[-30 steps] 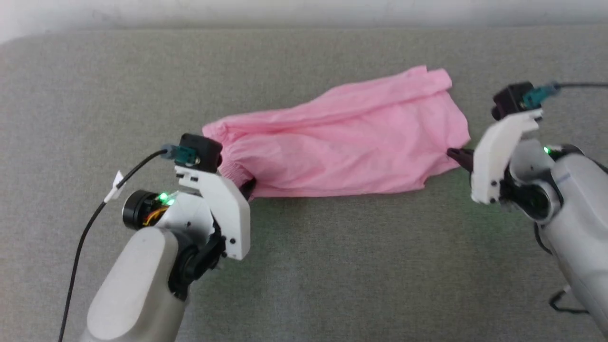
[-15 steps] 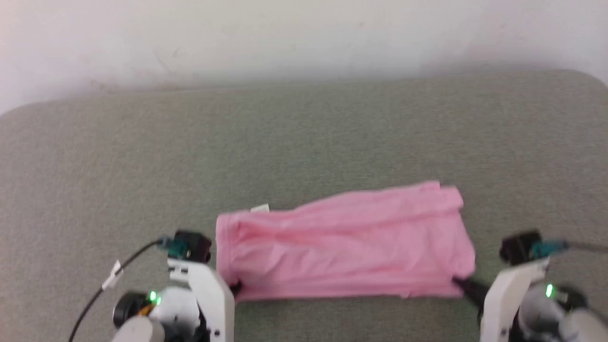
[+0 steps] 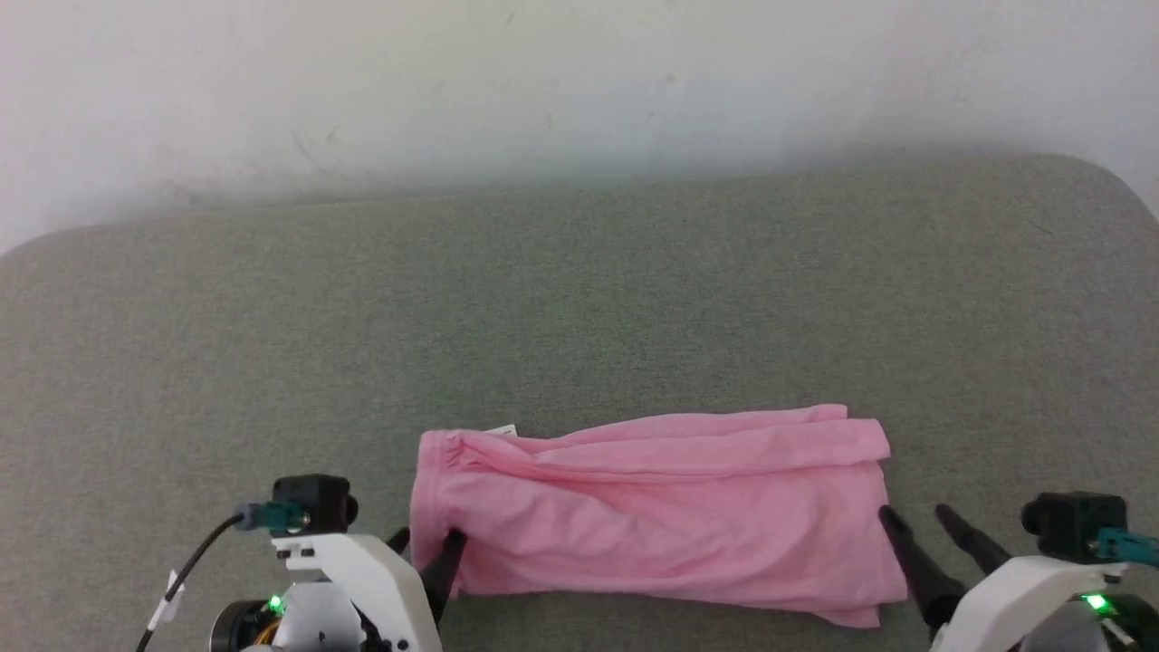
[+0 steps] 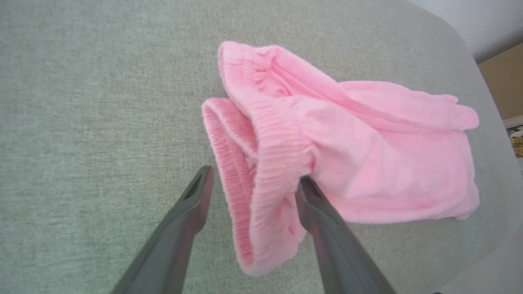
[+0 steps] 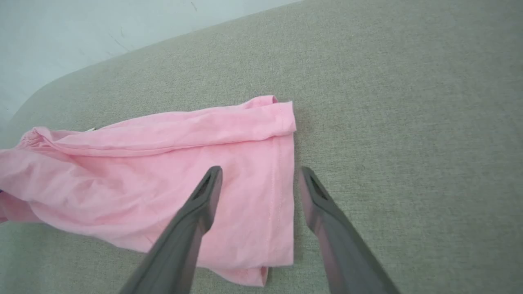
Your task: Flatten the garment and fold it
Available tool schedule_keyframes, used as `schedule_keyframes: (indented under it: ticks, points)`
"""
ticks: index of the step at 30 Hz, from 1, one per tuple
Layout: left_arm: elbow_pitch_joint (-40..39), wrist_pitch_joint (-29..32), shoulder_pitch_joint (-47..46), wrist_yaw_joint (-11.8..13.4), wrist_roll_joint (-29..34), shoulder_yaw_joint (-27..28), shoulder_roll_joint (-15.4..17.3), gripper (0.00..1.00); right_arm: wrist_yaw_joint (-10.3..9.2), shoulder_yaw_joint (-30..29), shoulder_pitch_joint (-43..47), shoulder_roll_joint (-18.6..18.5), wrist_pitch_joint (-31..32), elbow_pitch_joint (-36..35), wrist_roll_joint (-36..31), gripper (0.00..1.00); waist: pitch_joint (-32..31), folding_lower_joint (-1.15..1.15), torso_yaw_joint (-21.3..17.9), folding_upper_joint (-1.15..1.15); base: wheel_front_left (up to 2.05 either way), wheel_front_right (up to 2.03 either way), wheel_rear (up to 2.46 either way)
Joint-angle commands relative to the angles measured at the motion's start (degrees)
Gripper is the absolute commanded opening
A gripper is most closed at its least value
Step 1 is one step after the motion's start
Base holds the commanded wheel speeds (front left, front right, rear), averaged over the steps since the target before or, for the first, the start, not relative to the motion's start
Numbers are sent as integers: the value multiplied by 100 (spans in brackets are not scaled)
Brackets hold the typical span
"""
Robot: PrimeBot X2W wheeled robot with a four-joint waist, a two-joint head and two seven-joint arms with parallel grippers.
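The pink shorts [image 3: 652, 516] lie lengthwise on the grey cushion [image 3: 579, 299], doubled over, with the waistband at the left, the leg hems at the right and a white tag [image 3: 501, 431] at the far waistband corner. My left gripper [image 3: 427, 539] is open at the near waistband corner. In the left wrist view the gathered waistband [image 4: 278, 134] hangs loose between the spread fingers of the left gripper [image 4: 254, 177]. My right gripper [image 3: 913, 512] is open at the hem. In the right wrist view the right gripper [image 5: 260, 171] straddles the stitched hem edge of the shorts [image 5: 143, 175].
A white wall [image 3: 543, 91] runs behind the cushion. The cushion's rounded corner [image 3: 1114, 181] is at the far right, and its edge shows in the left wrist view beside something brown [image 4: 502, 77]. Bare cushion stretches beyond the shorts.
The head camera has tilted up, so the picture has shifted. Both grippers, shut on the shorts' near corners before, now stand open, and the shorts rest on the cushion.
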Motion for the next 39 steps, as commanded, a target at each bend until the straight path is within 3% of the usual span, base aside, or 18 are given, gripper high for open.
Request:
schedule_keyframes:
  ticks: [1,9,17,19,31,32,33,35,36,39]
  points:
    - [-91,-200,32,29,-31,81,-71,100,-5,-91,128,33,22,-114,-117,100,-24,0,85,0,0,0,0]
    - [-163,-1818,-181,120,356,427,-333,100,-5,-619,15,-57,452,-240,-254,100,-50,0,277,0,0,0,0]
    - [474,-3967,-301,-194,1114,331,-362,100,-5,-333,-432,-308,1086,539,-49,100,-25,0,485,0,0,0,0]
    - [656,-4254,-340,-233,1278,329,-354,100,-5,-254,-578,-332,1152,777,7,100,-14,0,540,0,0,0,0]
    - [648,-4432,-251,-491,2037,756,-502,100,-5,554,-1361,-334,1611,2567,339,100,71,0,744,0,0,0,0]
    - [651,-4432,-229,-513,2084,777,-521,100,-5,674,-1383,-342,1691,2676,388,93,70,0,752,0,0,0,0]
    - [651,-4432,-229,-513,2084,777,-521,100,-5,674,-1383,-342,1691,2676,388,93,70,0,752,0,0,0,0]
    - [636,-4432,-189,-553,2152,835,-562,100,-5,832,-1414,-318,1805,2820,575,16,60,0,760,0,0,0,0]
    - [632,-4433,-165,-570,2182,870,-573,100,-5,902,-1429,-329,1838,2853,639,0,52,0,758,0,0,0,0]
    - [610,-4433,-91,-605,2249,976,-616,100,-5,1028,-1486,-411,1737,2827,764,0,9,0,728,0,0,0,0]
